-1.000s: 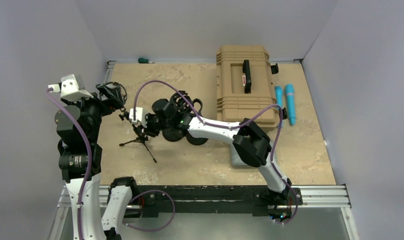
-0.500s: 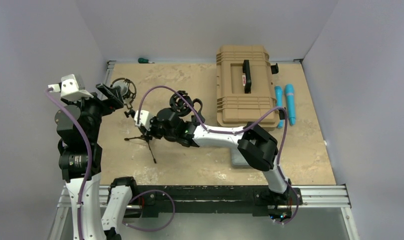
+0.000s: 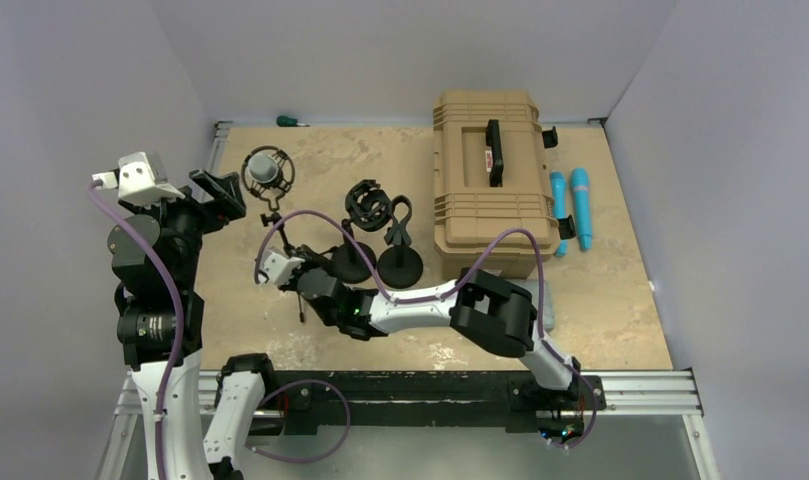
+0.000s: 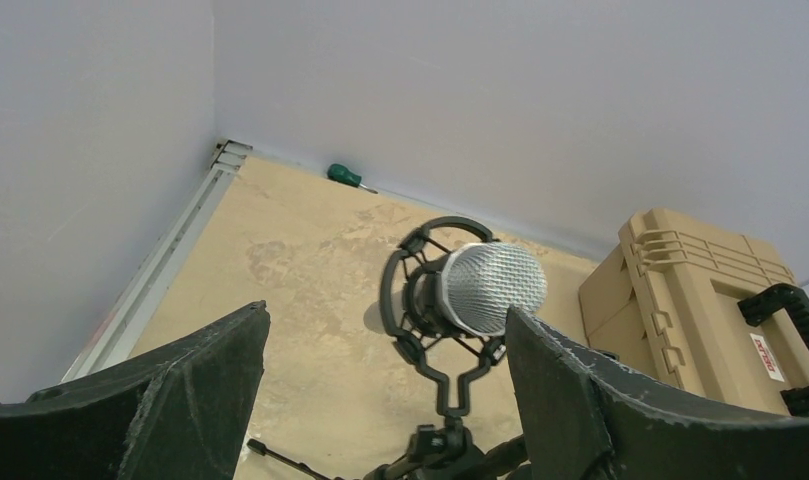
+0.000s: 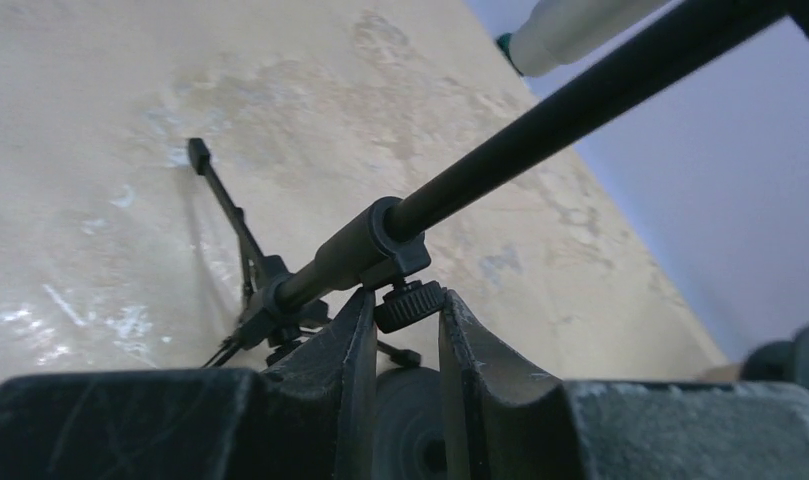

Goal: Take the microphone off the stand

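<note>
Facing the left gripper (image 4: 385,328), the microphone (image 4: 488,288) sits just ahead of its spread, empty fingers (image 4: 180,400), grille end toward them, ringed by the shock mount (image 4: 388,300) (this arm is nearer); the right gripper (image 5: 401,306) clamps the stand (image 5: 540,105) below.

The mottled tan table (image 3: 620,300) carried a closed tan case (image 3: 492,170) at the back right, two blue cylinders (image 3: 581,205) just right of it, a green-handled screwdriver (image 3: 290,121) at the back edge, two black round-base stands (image 3: 400,268) mid-table, and the tripod stand (image 5: 360,242) left of them
</note>
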